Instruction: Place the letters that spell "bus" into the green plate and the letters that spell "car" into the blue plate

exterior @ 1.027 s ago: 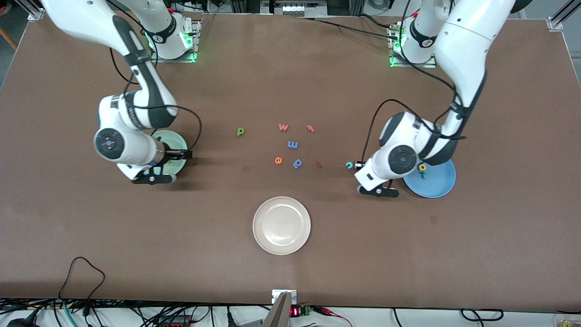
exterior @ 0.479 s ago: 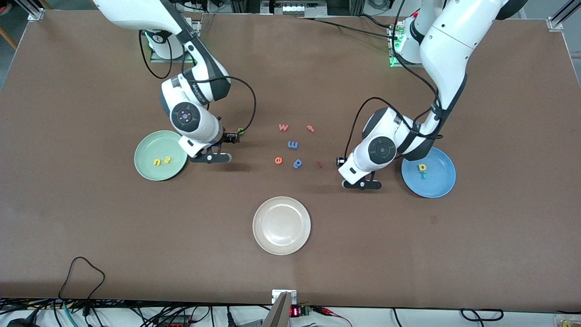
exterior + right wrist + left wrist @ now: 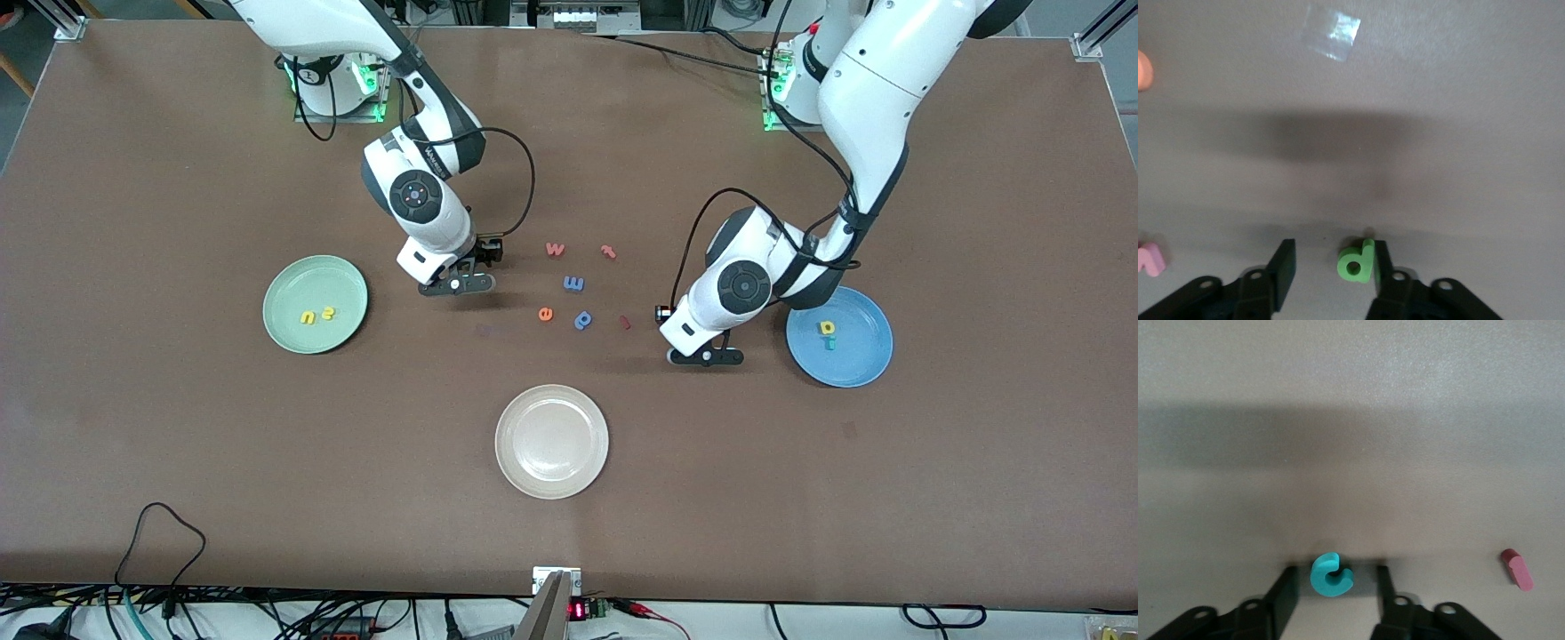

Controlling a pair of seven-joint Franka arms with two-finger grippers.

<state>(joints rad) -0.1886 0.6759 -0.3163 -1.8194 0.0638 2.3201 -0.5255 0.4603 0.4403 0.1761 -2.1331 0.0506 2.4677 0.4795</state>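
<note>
Showing the teal "c" [image 3: 1331, 574] on the table [image 3: 178, 444] between the parted fingers of the left gripper [image 3: 1335, 578], clear of both; the green "p" [image 3: 1355, 264] lies between the parted fingers of the right gripper [image 3: 1333, 252], against one of them. Yellow "u" [image 3: 308, 316] and yellow "s" [image 3: 328, 312] lie in the green plate [image 3: 284, 284], toward the right arm's end; yellow "a" [image 3: 828, 327] and teal "r" [image 3: 829, 343] lie in the blue plate [image 3: 858, 356], toward the left arm's end

You are looking at a robotics lab: two white arms [image 3: 418, 191] bolted to a brown counter [image 3: 178, 462], aluminium framing [image 3: 67, 22] at the upper left of the frame, and tangled cables [image 3: 267, 613] with small electronics [image 3: 587, 610] along the bottom edge.
</note>
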